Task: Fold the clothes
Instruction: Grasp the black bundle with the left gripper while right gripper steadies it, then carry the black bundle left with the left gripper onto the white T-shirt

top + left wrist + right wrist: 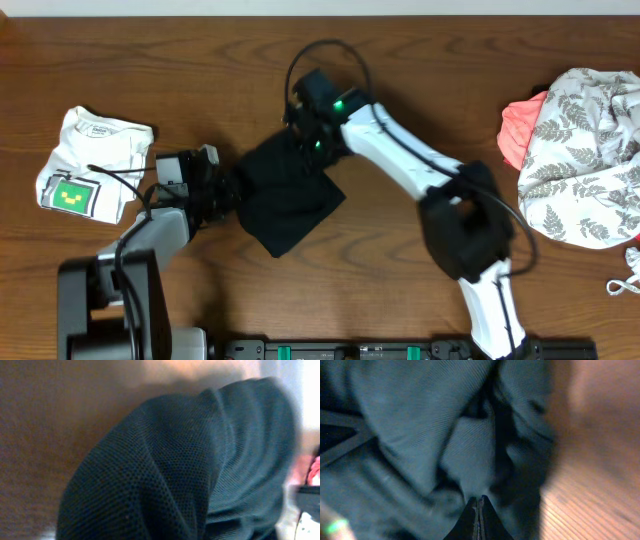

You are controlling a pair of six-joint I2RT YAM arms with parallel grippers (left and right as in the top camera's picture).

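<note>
A black garment (288,198) lies bunched in a rough square at the middle of the table. My left gripper (229,190) is at its left edge, shut on the fabric. In the left wrist view the black mesh cloth (165,470) fills the picture and hides the fingers. My right gripper (305,138) is at the garment's far corner. The right wrist view shows its fingertips (480,501) pressed together, with dark folds (420,435) gathered at the tips.
A folded white shirt (95,160) with a green and yellow patch lies at the left. At the right edge sits a pile with a white leaf-print cloth (585,160) and a coral piece (520,130). Bare wood surrounds the black garment.
</note>
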